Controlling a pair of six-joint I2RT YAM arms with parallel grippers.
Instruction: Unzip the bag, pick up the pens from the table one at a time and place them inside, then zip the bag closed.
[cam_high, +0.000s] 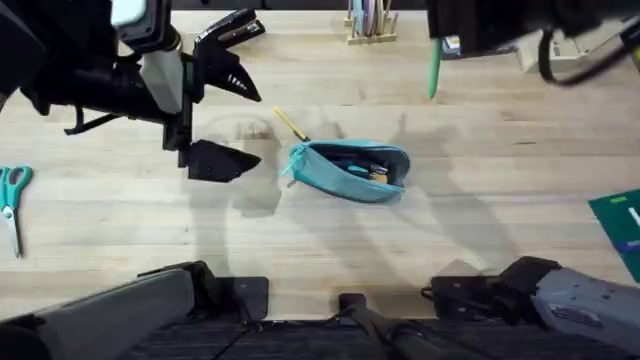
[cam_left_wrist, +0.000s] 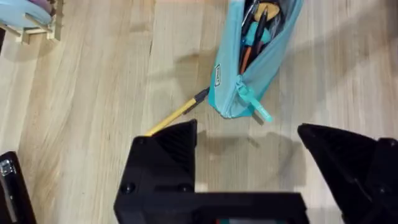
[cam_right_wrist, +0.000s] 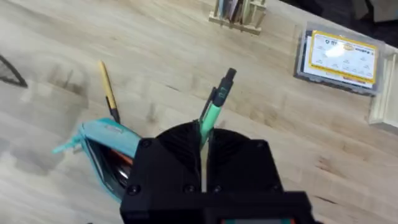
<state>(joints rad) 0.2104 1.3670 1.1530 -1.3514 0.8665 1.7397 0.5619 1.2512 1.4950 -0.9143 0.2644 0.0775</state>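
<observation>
The teal bag (cam_high: 350, 172) lies unzipped in the middle of the table (cam_high: 500, 200), with several pens showing inside. A yellow pen (cam_high: 292, 124) rests on the wood, touching the bag's left end. My left gripper (cam_high: 235, 122) hovers open just left of the bag and holds nothing. In the left wrist view the bag (cam_left_wrist: 258, 59) and the yellow pen (cam_left_wrist: 177, 112) lie just beyond that gripper (cam_left_wrist: 249, 149). My right gripper (cam_right_wrist: 204, 146) is shut on a green pen (cam_right_wrist: 214, 106) with a dark end, held up above the table. That green pen (cam_high: 434, 70) hangs right of and behind the bag.
Teal-handled scissors (cam_high: 12, 200) lie at the left edge. A wooden holder (cam_high: 370, 25) with pastel plates stands at the back centre, and a clear box of cards (cam_right_wrist: 339, 56) sits at the back right. A green item (cam_high: 620, 225) pokes in from the right edge.
</observation>
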